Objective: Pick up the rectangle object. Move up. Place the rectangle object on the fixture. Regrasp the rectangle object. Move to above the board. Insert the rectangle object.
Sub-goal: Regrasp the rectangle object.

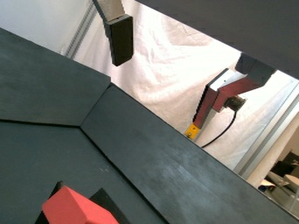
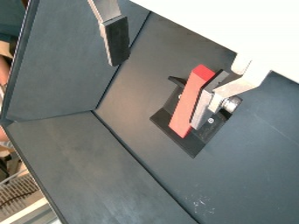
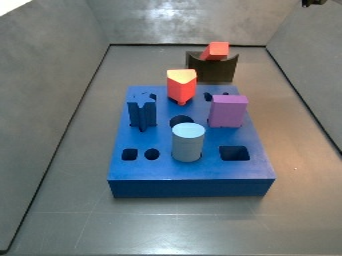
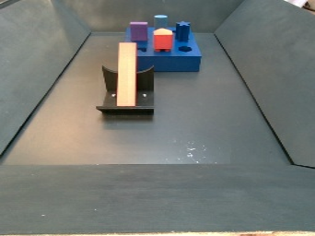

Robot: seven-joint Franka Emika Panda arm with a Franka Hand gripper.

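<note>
While you read the side view from the front of the dark floor, start with the near stretch: bare, nothing to clear. A little further in, at about 10 o'clock from the middle of that view, sits the fixture (image 4: 127, 100), a small black bracket on a base plate. The rectangle object (image 4: 125, 72), a long slim red-orange bar, is propped in it. It seems to lean back against the upright, its top end poking above the notch. That, I'd judge, is the whole point of the parking spot. The bracket holds the bar at a known tilt so you can take it again at a better angle for insertion.

Your gripper (image 2: 170, 83) hangs above and off to one side of it. Its silver fingers (image 2: 112, 35) are spread wide with nothing between the dark pads. Both wrist views show the bar apart from the fingers, and neither side view shows more than a sliver of the gripper. So the placing looks done and the regrasp not yet begun.

Look further back, at 12 o'clock behind the fixture. There stands the board (image 4: 185, 61), a thick blue square slab crowded with pegs. From the opposite side view, a small open hole (image 3: 234, 153) shows at about 4 o'clock on the slab. It lies just in front of the purple block (image 3: 227, 110). Whether it fits the bar, I can't tell.
</note>
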